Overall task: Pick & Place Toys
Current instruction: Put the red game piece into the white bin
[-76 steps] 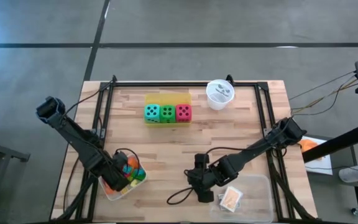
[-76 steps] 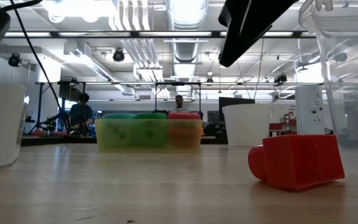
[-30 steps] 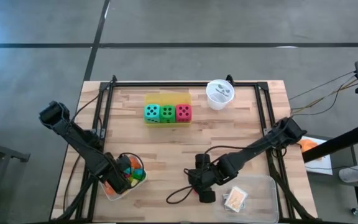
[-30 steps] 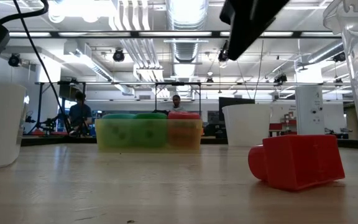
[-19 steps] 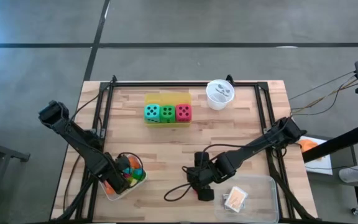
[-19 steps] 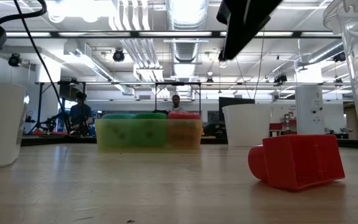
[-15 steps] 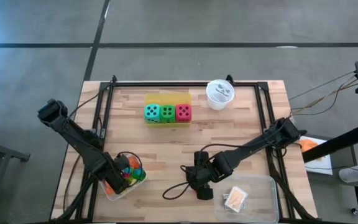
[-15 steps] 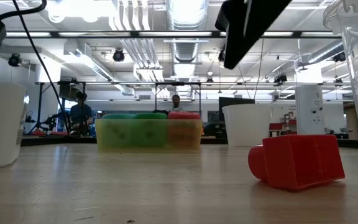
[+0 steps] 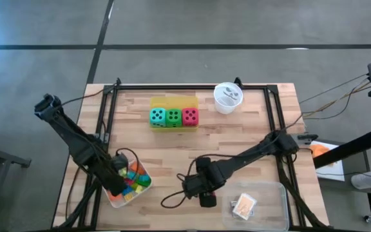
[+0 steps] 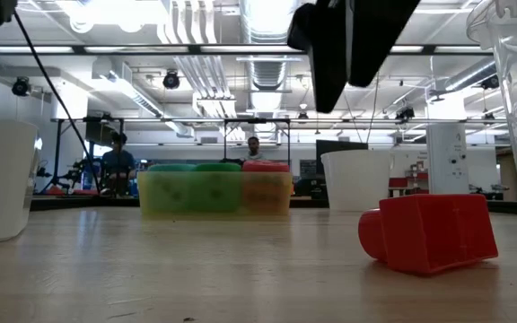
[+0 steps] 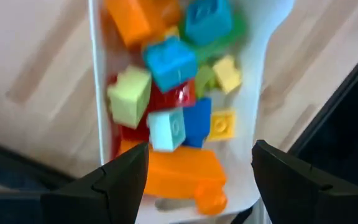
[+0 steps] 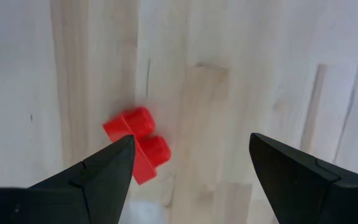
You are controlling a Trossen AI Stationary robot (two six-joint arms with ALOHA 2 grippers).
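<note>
Red block (image 12: 137,145) lies on the wooden counter (image 9: 172,148) beneath the right claw (image 12: 188,180), spread wide and empty. Left claw (image 11: 194,186) (also wide) hangs over the white tray (image 11: 96,93) of bright blocks (image 11: 173,93).

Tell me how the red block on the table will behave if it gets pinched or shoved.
The red block looks like hard moulded plastic, so probably stiff and light. It lies flat on bare wood, so a shove would likely slide it rather than roll it. Its rounded studs may let a pinch slip; the flat sides seem safer.

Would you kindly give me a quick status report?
Left gripper open above white tray of blocks. Right gripper open over red block on table. Nothing obstructing.
</note>
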